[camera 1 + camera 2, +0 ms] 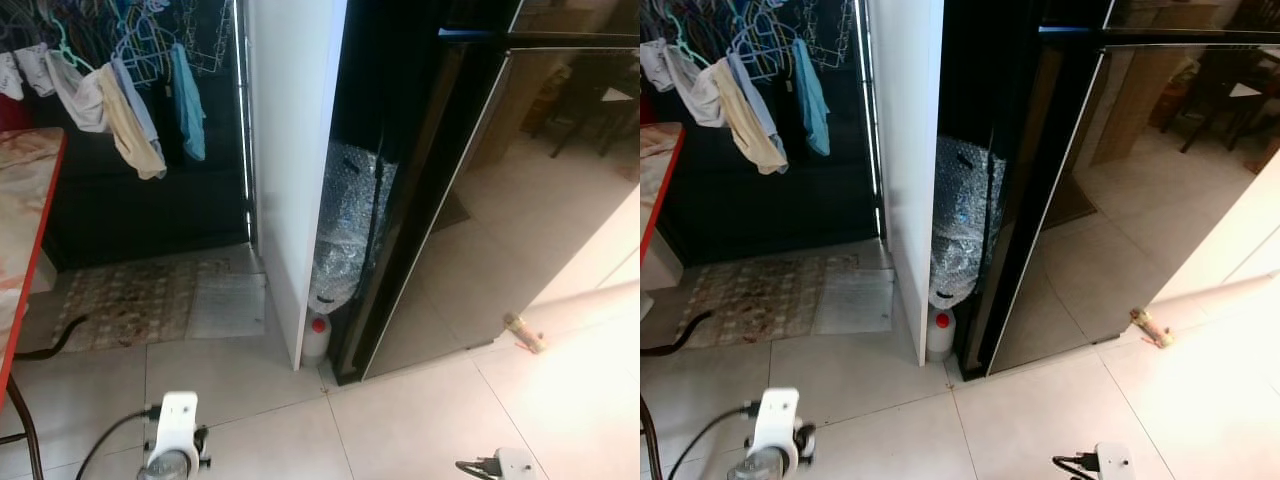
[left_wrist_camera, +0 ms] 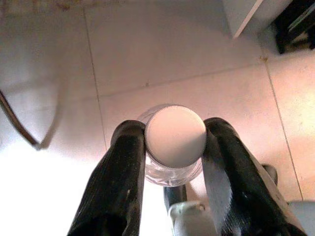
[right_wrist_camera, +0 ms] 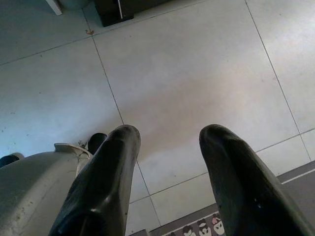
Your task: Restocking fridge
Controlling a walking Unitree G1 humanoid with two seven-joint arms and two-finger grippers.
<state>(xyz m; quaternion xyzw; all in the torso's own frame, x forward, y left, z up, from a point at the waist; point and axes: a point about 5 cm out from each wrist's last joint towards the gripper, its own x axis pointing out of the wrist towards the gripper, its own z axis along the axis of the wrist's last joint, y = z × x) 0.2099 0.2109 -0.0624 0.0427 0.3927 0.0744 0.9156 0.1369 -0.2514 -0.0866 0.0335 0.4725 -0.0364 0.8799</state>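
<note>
Glass, by the look of it: a clear jar (image 2: pixel 173 147) with a pale ridged lid sits clamped in the left pincer (image 2: pixel 174 142), one black finger (image 2: pixel 123 167) on each side, pressing on the lid itself. From where I stand the jar is low down and short of the fridge (image 1: pixel 470 200), out over the floor tiles, with the fridge's bottom corner ahead of it and to its right.

I'd judge the jar stiff and breakable, smooth enough to slip, and heavy for its size if it is full; what is inside I cannot tell. The hold looks sensible: the fingers bear on the lid's ridged sides, so the jar should hang rather than slide out. A hard squeeze is not needed and could be risky on glass; a knock against the fridge's black door edge would be the worse danger.

The right pincer (image 3: pixel 167 162) hangs over bare tiles on the near side of the fridge, fingers apart and holding nothing.

The fridge itself shows as a dark glossy front, seemingly shut. Wedged between it and a white panel (image 1: pixel 290 170) to its left are a bubble-wrapped bundle (image 1: pixel 345 230) and, at the foot, a white bottle (image 1: pixel 316 337) with a red cap.
</note>
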